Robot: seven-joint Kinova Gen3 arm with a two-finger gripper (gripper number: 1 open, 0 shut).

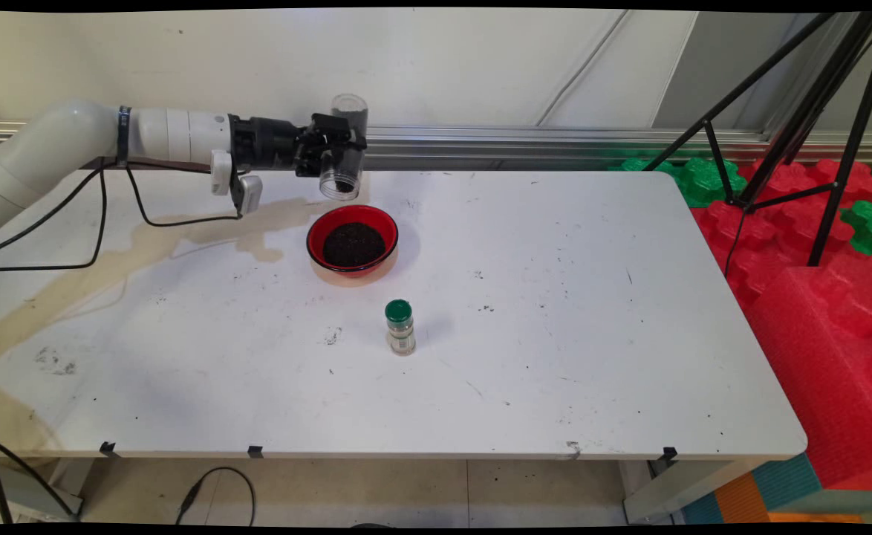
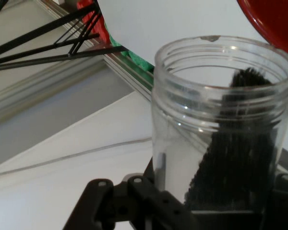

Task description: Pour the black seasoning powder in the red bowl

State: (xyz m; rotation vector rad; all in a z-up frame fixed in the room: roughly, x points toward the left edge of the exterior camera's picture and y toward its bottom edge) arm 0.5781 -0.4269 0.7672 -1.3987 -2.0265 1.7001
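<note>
Green-capped spice bottle (image 1: 400, 327) nearest me on surface (image 1: 555, 297); my pincer (image 1: 332, 145) gripping clear jar (image 1: 345, 148), tipped mouth-down above red bowl (image 1: 352, 240).

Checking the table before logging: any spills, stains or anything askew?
The arm's brownish shadow, not a stain, spreads across the table from the left edge to the red bowl. The gripper holds a clear jar mouth-down above the bowl, dark grains at its rim.

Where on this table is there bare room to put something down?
The widest bare stretch lies right of the red bowl and spice jar, out to the table edge. The near-left corner is open too. It is crowded at the back, where the gripper holds a clear jar over the bowl.
</note>
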